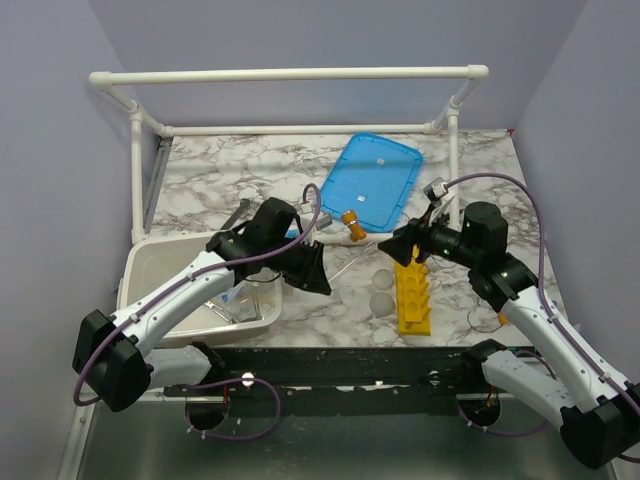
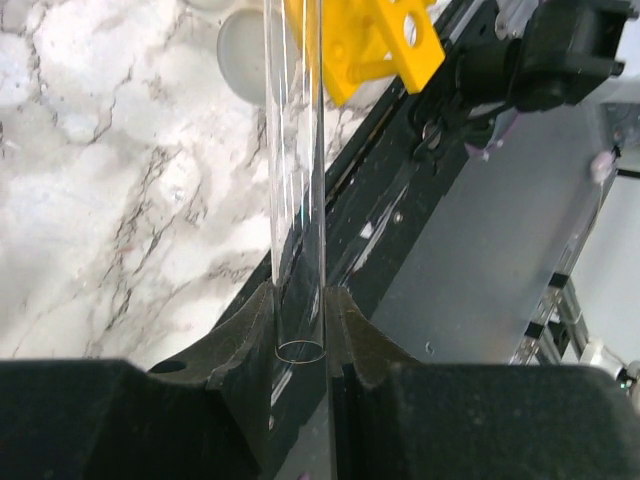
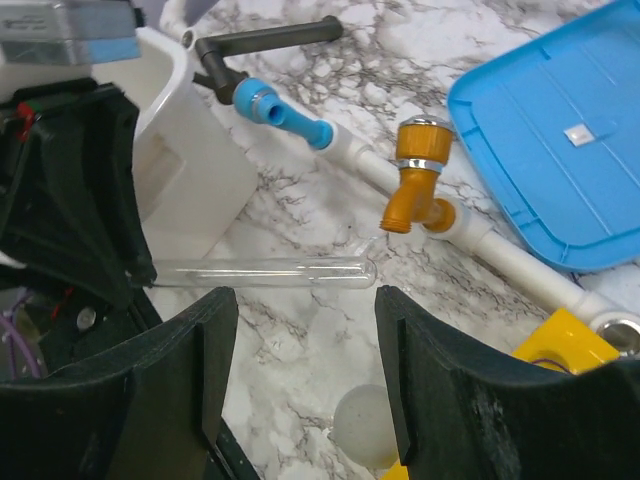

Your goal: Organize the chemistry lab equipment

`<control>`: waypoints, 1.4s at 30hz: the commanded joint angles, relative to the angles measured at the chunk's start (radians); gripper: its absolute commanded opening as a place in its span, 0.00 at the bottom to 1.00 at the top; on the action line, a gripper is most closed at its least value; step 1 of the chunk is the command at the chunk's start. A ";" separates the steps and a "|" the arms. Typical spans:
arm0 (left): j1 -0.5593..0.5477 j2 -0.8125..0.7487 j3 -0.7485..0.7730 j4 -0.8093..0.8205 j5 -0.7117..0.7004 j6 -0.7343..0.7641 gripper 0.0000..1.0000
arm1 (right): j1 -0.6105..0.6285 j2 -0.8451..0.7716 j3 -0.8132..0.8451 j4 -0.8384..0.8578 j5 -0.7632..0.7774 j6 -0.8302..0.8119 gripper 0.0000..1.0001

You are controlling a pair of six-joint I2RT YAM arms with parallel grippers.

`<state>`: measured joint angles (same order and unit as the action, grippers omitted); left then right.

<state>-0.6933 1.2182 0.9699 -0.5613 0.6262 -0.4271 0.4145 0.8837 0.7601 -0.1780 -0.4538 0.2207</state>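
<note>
Crosswise above the marble counter, a clear test tube spans centre frame.
The left fingers clamp its open end; the right fingers stand apart just short of its rounded tip, nearer the yellow rack.

A white tub sits left on the marble table, blue lid farther back

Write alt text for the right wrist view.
The left hand holds a clear test tube over the marble table, just beyond the open right hand. Behind lie a white pipe with an orange valve, a blue lid and a white tub.
</note>
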 commanded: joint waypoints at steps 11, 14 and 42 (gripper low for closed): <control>0.015 -0.012 0.099 -0.280 0.108 0.253 0.03 | 0.239 0.069 0.104 -0.082 -0.163 -0.320 0.63; 0.017 -0.011 0.117 -0.312 0.094 0.284 0.03 | 0.343 0.118 0.135 -0.106 -0.098 -0.366 0.64; 0.016 -0.081 0.115 -0.366 0.179 0.325 0.00 | 0.650 0.318 0.180 -0.119 0.216 -0.623 0.56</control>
<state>-0.6807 1.1698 1.0725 -0.9272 0.7498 -0.1234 1.0286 1.1942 0.9360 -0.3397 -0.3386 -0.3538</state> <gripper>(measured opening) 0.225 0.590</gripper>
